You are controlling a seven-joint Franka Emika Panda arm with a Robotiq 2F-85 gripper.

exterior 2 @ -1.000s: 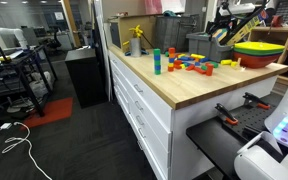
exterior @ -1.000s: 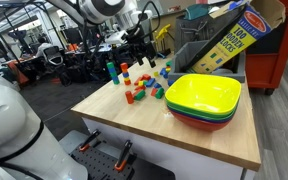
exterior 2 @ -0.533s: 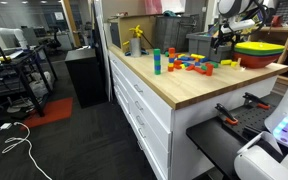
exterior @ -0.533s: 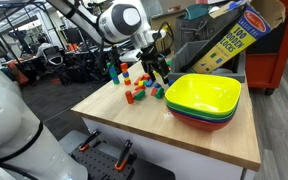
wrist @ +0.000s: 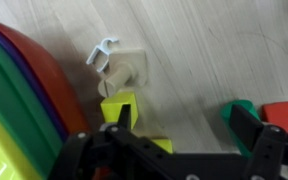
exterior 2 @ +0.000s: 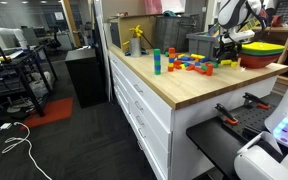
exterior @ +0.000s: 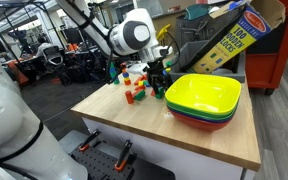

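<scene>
My gripper (wrist: pixel 182 126) is open and hangs low over the wooden tabletop (wrist: pixel 204 50), with bare wood between its fingers. In the wrist view a yellow block (wrist: pixel 120 104) lies at the left fingertip, and a second yellow block (wrist: pixel 163 145) sits just behind it. A green block (wrist: pixel 238 108) touches or nearly touches the right fingertip, with a red block (wrist: pixel 283 115) beyond it. In both exterior views the gripper (exterior: pixel 159 82) (exterior 2: pixel 227 58) stands between the heap of coloured blocks (exterior: pixel 139 92) (exterior 2: pixel 192 64) and the stack of bowls (exterior: pixel 204 98) (exterior 2: pixel 260 52). Nothing is held.
The stacked bowls' rims (wrist: pixel 19 95) fill the wrist view's left side. A white clip on a small wooden piece (wrist: pixel 114 62) lies ahead of the fingers. A blue and green block tower (exterior: pixel 112 71) (exterior 2: pixel 156 61) stands further along. A cardboard block box (exterior: pixel 229 38) leans behind the bowls.
The arm has swung down and toward the bowls, bringing the open gripper from above the blocks to just over the table beside them. The jaws stayed open.
</scene>
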